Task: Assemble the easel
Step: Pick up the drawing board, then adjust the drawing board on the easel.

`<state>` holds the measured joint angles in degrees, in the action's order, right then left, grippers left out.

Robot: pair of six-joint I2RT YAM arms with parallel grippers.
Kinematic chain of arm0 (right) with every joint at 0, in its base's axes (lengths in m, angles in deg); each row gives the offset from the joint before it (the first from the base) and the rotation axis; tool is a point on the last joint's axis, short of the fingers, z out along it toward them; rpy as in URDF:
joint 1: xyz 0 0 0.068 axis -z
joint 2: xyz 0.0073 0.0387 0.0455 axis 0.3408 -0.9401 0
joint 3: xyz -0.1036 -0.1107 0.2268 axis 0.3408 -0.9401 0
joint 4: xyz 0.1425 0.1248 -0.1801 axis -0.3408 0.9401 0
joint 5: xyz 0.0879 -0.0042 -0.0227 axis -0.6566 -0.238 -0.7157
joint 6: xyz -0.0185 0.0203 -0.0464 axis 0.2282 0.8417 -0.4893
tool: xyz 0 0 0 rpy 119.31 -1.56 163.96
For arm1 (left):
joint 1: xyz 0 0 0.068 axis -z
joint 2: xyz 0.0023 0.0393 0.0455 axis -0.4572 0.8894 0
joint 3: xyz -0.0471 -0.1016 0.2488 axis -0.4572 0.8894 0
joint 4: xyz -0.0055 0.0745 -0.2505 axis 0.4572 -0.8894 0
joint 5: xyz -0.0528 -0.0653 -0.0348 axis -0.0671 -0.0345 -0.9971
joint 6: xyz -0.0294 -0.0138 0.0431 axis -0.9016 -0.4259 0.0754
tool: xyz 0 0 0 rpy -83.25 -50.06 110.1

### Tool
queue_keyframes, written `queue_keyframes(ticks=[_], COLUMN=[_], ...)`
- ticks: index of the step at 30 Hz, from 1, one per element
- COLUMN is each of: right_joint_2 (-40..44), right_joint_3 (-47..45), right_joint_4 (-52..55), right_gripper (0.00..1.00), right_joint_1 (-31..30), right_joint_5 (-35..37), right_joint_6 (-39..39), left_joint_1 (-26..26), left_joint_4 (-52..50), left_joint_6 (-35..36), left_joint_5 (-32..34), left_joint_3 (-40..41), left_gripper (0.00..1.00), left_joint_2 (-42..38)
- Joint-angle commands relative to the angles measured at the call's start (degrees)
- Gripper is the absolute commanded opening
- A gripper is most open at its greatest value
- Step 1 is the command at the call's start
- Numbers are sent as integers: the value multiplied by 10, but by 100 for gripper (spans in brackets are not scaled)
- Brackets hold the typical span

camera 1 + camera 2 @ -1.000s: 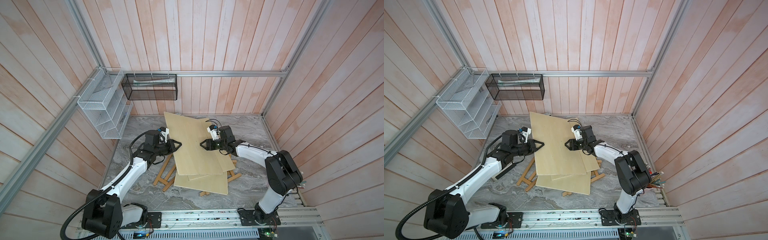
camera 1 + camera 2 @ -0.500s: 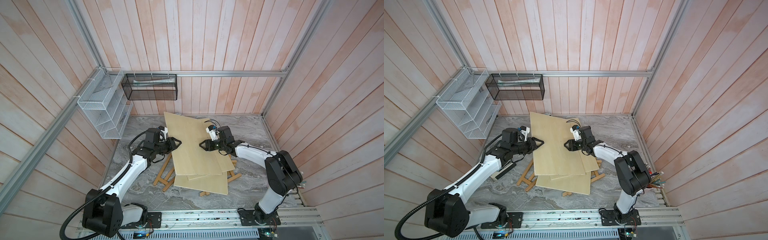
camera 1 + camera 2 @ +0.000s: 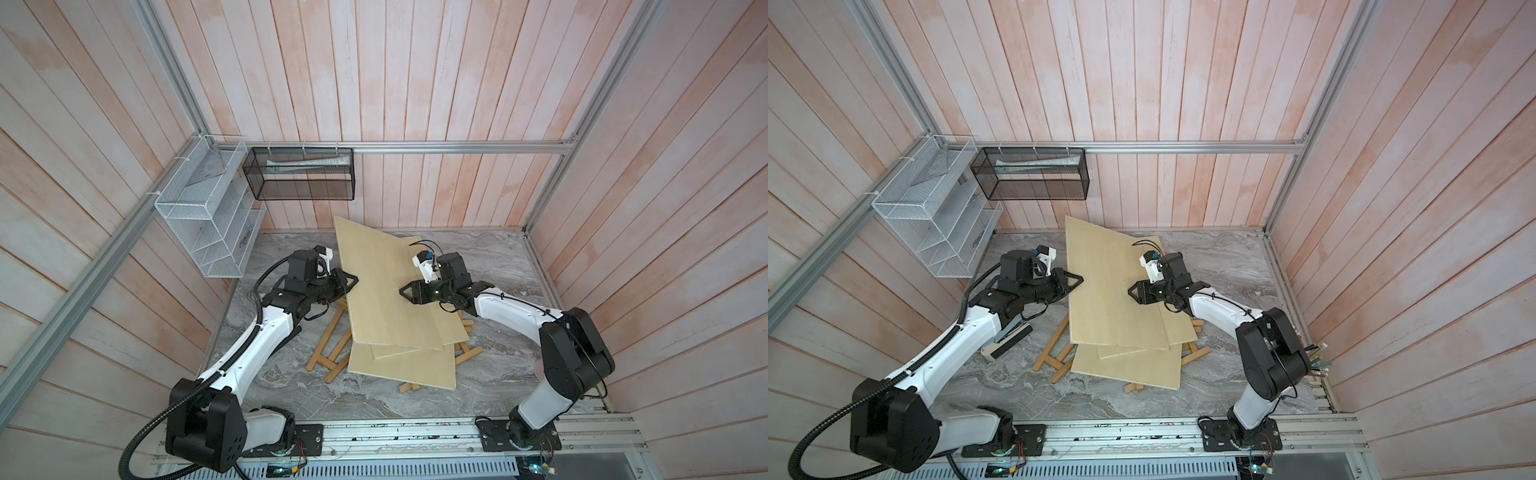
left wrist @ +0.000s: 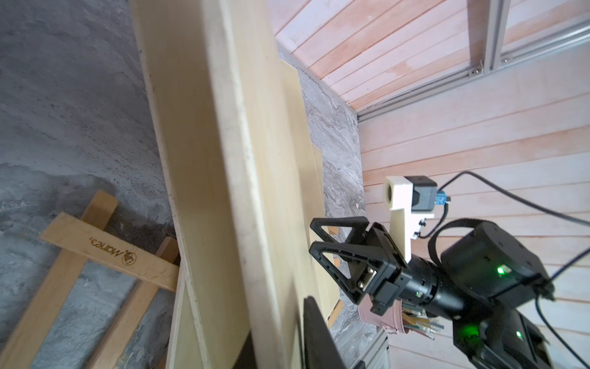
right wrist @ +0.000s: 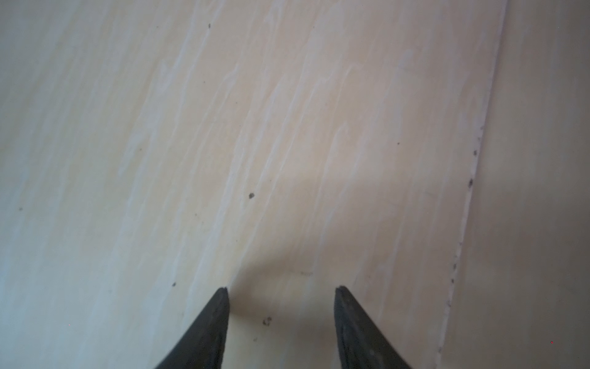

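**Two arms meet on a tilted panel above the easel frame**

On the grey marble surface [image 3: 498,266], the left gripper [image 3: 351,280] takes the 9 o'clock edge of the top panel [image 3: 374,257]. Its jaws are clamped on the thin plywood: one finger [image 4: 319,335] lies on the upper face in the left wrist view, and the other is hidden beneath. That edge is raised off the surface, so the panel sits tilted.

The right gripper [image 3: 403,293] reaches in from 3 o'clock, jaws apart and gripping nothing. Both fingertips [image 5: 220,306] are set against the panel's pale face, near its 3 o'clock edge.

Two lower panels [image 3: 399,370] lie under it, fanned out toward 5 and 6 o'clock. The easel frame [image 4: 105,252] — light wooden slats, with a burnt-in logo on one crossbar — lies flat beneath the pile. Its ends show at 7 o'clock and 4 o'clock of the stack.

A white wire rack [image 3: 208,224] and a black mesh basket [image 3: 299,174] hang on the walls at 10 and 11 o'clock.
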<state>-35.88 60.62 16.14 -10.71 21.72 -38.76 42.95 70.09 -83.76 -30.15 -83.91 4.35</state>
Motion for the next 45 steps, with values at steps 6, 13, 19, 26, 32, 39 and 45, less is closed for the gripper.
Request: queue_keyframes(ticks=[6,13,19,26,32,39,45], right_joint_2=[54,142,218,212,178,111,50], right_joint_3=[-10,-62,-144,-164,-175,-149,-109], right_joint_4=[47,58,72,107,114,127,152], right_gripper=[56,56,56,56,57,56,56], right_joint_1=[1,82,172,171,176,180,189], right_joint_5=[50,80,112,144,157,199,245], right_joint_6=[-16,47,85,84,81,77,59], left_joint_1=[8,16,15,12,11,10,10], left_joint_4=[48,138,131,170,154,145,127], left_joint_6=[53,50,83,71,103,121,142], left_joint_5=[62,101,125,158,211,274,298], left_joint_3=[-44,-44,-88,-92,-93,-91,-99], left_gripper=[0,0,0,0,0,0,0], left_joint_2=[-7,-34,-39,-62,-90,-133,-153])
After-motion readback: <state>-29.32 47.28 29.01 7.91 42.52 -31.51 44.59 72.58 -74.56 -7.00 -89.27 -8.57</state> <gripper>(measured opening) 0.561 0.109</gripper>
